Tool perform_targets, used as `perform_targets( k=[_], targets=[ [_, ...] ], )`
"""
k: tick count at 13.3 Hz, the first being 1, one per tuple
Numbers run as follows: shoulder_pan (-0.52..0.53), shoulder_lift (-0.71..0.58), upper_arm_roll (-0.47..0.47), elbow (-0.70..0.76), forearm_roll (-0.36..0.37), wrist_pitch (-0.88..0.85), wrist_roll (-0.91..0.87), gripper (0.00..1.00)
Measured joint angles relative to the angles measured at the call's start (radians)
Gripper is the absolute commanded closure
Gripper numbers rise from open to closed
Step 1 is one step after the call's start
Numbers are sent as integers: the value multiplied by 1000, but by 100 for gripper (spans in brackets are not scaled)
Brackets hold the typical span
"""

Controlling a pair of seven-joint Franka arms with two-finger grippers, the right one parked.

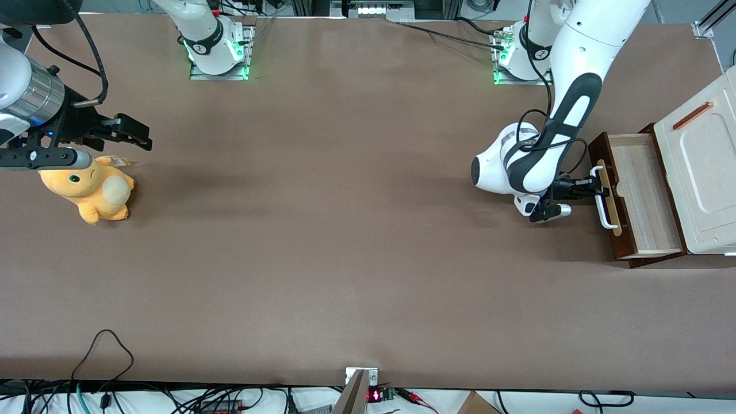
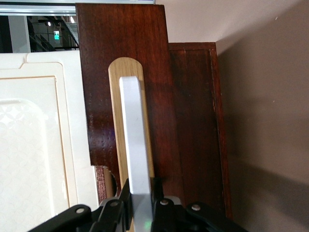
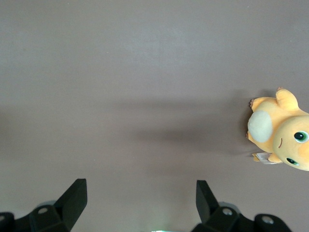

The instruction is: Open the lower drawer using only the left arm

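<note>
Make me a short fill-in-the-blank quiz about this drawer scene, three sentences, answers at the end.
1. The left arm's pincer is closed on the drawer's white bar ____.
2. The lower drawer stands pulled out, and its pale wood inside holds ____.
3. Toward the parked arm's end of the table lies an orange plush ____.

Missing words: handle; nothing; toy

Robotics laboratory. We note a broad brown table (image 1: 322, 241) carrying two white arms bolted to metal base plates (image 1: 218, 72) lit green, bundles of loose black cables (image 1: 172, 399) along its near edge, and aluminium framing (image 1: 710, 20) at one corner. We see the gripper (image 1: 592, 187) at the lower drawer (image 1: 641, 198); a plush toy (image 1: 89, 190) serves as prop.
</note>
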Motion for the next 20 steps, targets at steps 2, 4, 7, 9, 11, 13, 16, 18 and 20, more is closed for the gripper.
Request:
perform_targets(
  k=[2,4,7,9,11,13,16,18,20],
  targets=[
    [0,1,-3,0,-1,17,8,2],
    [-1,1,-11,7,-42,19,12,0],
    [-1,-14,-39,79,-220,23,12,0],
    [-1,-51,-82,133,-284,14,17,0],
    [-5,-109,-122,171,-360,3,20,0],
    [-12,-173,-134,229,-472,-2,30,0],
    [3,-278,-126,326,-653,-7,163,0],
    [45,-358,-119,373,-790,-9,269,0],
    [83,-424,-92,411,-910,-9,366,0]
  ],
)
